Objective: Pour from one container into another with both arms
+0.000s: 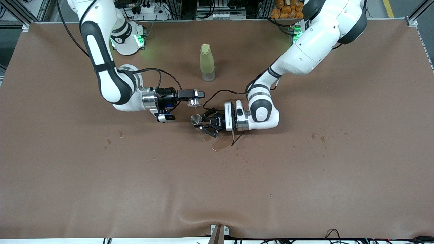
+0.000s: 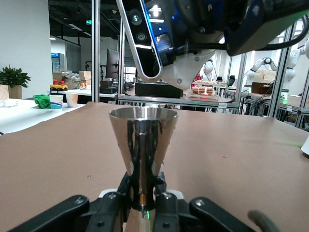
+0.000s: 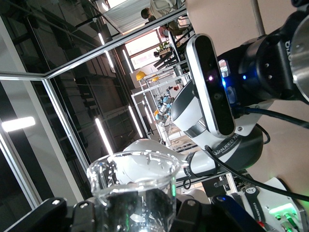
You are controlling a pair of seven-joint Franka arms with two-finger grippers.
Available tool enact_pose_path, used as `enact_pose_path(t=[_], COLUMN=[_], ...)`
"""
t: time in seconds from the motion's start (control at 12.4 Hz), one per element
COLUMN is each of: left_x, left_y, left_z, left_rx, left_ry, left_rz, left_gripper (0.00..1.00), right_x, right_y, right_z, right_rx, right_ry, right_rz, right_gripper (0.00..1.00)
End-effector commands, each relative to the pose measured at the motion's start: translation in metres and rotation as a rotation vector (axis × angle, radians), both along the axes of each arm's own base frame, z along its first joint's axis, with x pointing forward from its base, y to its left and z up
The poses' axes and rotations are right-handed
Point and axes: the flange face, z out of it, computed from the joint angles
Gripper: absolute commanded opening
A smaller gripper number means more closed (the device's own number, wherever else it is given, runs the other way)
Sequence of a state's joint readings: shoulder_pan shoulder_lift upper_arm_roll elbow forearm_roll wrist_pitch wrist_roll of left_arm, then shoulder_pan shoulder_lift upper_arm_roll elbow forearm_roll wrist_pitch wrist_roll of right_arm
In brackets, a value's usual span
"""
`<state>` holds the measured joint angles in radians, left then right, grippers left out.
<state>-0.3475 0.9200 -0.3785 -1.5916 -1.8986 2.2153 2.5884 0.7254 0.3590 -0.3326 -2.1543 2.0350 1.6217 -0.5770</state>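
One clear glass cup (image 1: pixel 195 101), tipped on its side, is pinched in the right pincer (image 1: pixel 196 98) over the middle of the counter (image 1: pixel 305 176), beside and above the one grey metal cup (image 1: pixel 196 119). That cone-shaped cup stands upright, its narrow foot clamped in the left pincer (image 1: pixel 203 124). Both grippers are held level above the counter, wrists pointing toward each other. One yellow-green bottle (image 1: pixel 206 62) stands nearer the robots' edge.
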Motion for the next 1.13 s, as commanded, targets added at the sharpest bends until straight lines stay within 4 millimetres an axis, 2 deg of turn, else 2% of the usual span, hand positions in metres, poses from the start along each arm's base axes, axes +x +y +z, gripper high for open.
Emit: enact_pose_path(t=[0.0,0.24,0.48,0.56,0.73,0.89,1.05], left_x=[-0.003,-0.004,-0.005,-0.005,-0.001,0.008,0.025], left_y=[0.003,0.002,0.002,0.003,0.008,0.014,0.032], left_z=[0.008,0.008,0.008,0.008,0.010,0.022,0.034], left_rx=[-0.024,-0.026,-0.026,-0.027,-0.032,-0.062,-0.074], left_ry=[-0.010,-0.010,-0.008,-0.005,0.013,0.027,0.048], left_rz=[0.018,0.016,0.013,0.013,0.025,0.047,0.077], left_gripper=[0.00,0.00,0.00,0.00,0.00,0.00,0.00], right_x=[0.005,0.011,0.012,0.008,0.010,0.018,0.027], right_y=[-0.005,-0.007,-0.008,-0.009,-0.025,-0.054,-0.085], right_z=[0.009,0.013,0.013,0.015,0.014,0.022,0.029], right_rx=[0.010,0.010,0.010,-0.009,-0.042,-0.047,-0.060], right_ry=[0.051,0.125,0.093,0.008,-0.218,-0.431,-0.666], right_rz=[-0.002,-0.002,-0.002,0.031,0.084,0.153,0.209], right_gripper=[0.00,0.00,0.00,0.00,0.00,0.00,0.00])
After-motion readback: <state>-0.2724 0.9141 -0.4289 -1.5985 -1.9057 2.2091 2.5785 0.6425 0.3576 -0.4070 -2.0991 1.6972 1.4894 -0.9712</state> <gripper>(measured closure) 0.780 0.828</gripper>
